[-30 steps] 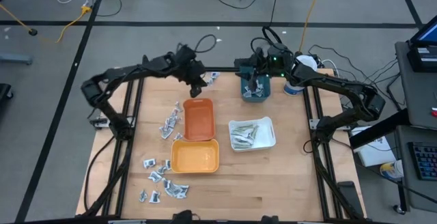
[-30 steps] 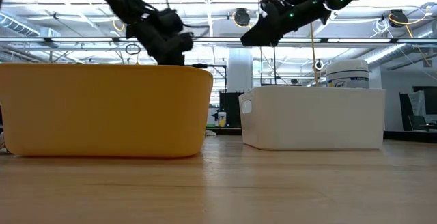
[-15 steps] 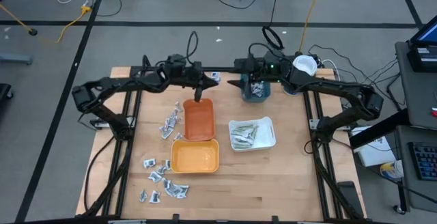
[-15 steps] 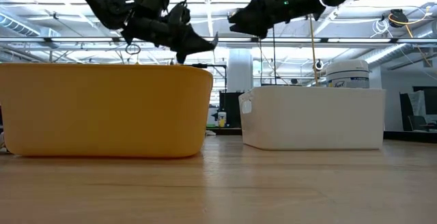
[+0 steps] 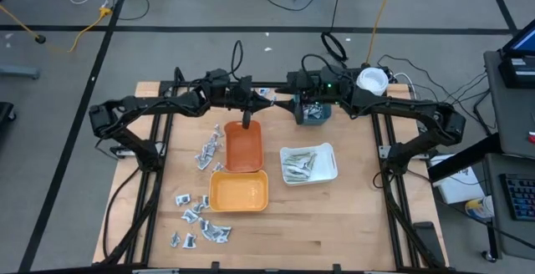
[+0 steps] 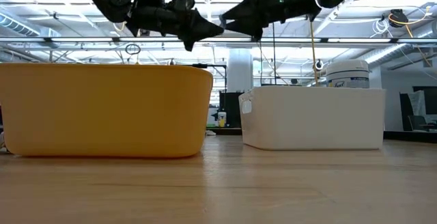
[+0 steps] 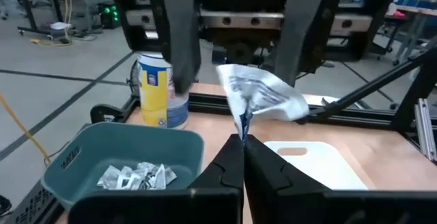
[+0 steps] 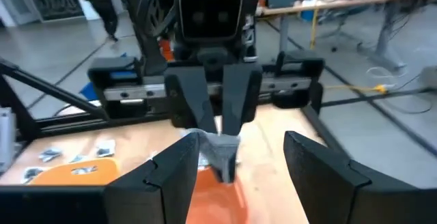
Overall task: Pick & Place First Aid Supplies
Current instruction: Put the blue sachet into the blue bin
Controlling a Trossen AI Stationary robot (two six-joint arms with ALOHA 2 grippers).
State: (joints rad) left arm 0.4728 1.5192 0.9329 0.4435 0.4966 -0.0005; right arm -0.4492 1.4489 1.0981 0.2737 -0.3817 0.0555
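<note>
Pale wood-grain tabletop (image 5: 334,215), smooth matt plastic trays in orange (image 5: 243,144), yellow-orange (image 6: 102,108), white (image 6: 314,118) and teal (image 7: 102,156), crinkled glossy foil-like sachet (image 7: 263,93) in matt black left gripper (image 7: 242,145), black metal frame rails (image 5: 159,140).

The table (image 5: 334,215) is pale wood with a light grain, framed in black rails. Both arms are black. The packets (image 5: 201,220) are silvery-white with blue marks; the packet (image 7: 263,94) pinched in the left gripper (image 7: 242,138) is crinkled silver with dark print. One tray (image 5: 244,144) is deep orange, another (image 5: 238,192) yellow-orange, a third (image 5: 328,161) white with green-white strips (image 5: 297,167), and the bin (image 7: 123,149) teal. The tub (image 7: 156,91) is white with a blue and yellow label.
</note>
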